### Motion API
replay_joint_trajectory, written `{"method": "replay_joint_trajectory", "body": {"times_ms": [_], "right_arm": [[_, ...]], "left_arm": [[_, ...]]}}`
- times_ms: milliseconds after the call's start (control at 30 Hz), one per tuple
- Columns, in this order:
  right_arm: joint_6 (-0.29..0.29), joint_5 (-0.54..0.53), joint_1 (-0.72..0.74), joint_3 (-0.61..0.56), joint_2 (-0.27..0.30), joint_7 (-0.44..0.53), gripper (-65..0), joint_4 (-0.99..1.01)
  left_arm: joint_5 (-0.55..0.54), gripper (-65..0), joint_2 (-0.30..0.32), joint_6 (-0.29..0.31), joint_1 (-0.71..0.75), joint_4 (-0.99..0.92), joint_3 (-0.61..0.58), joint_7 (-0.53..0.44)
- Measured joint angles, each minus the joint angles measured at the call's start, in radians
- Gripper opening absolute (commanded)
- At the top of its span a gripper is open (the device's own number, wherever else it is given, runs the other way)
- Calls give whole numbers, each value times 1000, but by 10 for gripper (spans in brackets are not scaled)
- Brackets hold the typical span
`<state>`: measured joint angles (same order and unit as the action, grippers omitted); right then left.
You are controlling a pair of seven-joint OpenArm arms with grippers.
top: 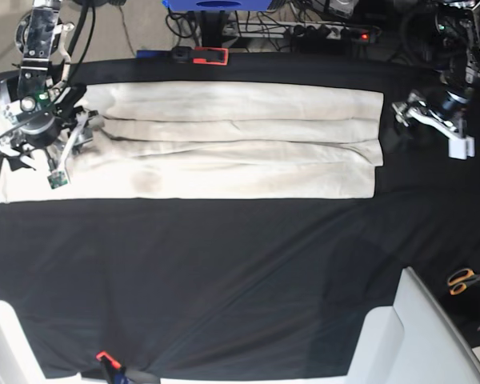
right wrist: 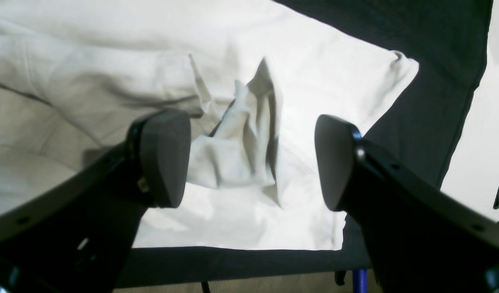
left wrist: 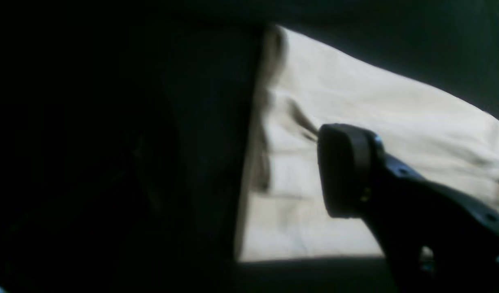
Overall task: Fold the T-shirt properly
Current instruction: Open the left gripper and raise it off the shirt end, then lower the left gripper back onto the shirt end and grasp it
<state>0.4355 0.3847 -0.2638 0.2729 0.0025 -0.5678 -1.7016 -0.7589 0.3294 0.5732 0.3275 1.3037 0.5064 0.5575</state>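
Note:
The cream T-shirt [top: 224, 140] lies folded into a long strip across the far part of the black table. My right gripper [top: 70, 152] hovers over its left end. In the right wrist view this gripper [right wrist: 249, 160] is open, and a crumpled peak of shirt cloth [right wrist: 241, 134] stands between the two fingers without being clamped. My left gripper [top: 402, 112] sits just off the shirt's right edge. The left wrist view is very dark. It shows one finger [left wrist: 347, 171] in front of the shirt [left wrist: 375, 110], the other lost in shadow, and the jaws look spread.
Black cloth covers the table [top: 224, 272]. Orange-handled scissors [top: 464, 280] lie at the right edge. A white panel [top: 420, 336] stands at the front right. A red clamp [top: 206, 54] holds the far edge and an orange one [top: 104, 358] the near edge.

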Motion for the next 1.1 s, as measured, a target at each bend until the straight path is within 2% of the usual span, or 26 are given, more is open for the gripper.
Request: {"method": "replay_joint_trajectory", "body": {"times_ms": [133, 333, 467, 633, 1100], "right_arm": [[0, 0, 0, 0, 0, 0, -198, 0], [0, 0, 0, 0, 0, 0, -198, 0], [0, 0, 0, 0, 0, 0, -198, 0], [0, 0, 0, -1, -1, 0, -198, 0], [0, 0, 0, -2, 0, 0, -198, 0]], "left_arm": [[11, -250, 4, 1, -8, -47, 0, -1], [12, -255, 5, 2, -51, -153, 4, -14], [125, -255, -5, 0, -73, -164, -2, -9], [202, -255, -70, 4, -124, -162, 0, -27], [204, -255, -90, 3, -145, -161, -24, -36]]}}
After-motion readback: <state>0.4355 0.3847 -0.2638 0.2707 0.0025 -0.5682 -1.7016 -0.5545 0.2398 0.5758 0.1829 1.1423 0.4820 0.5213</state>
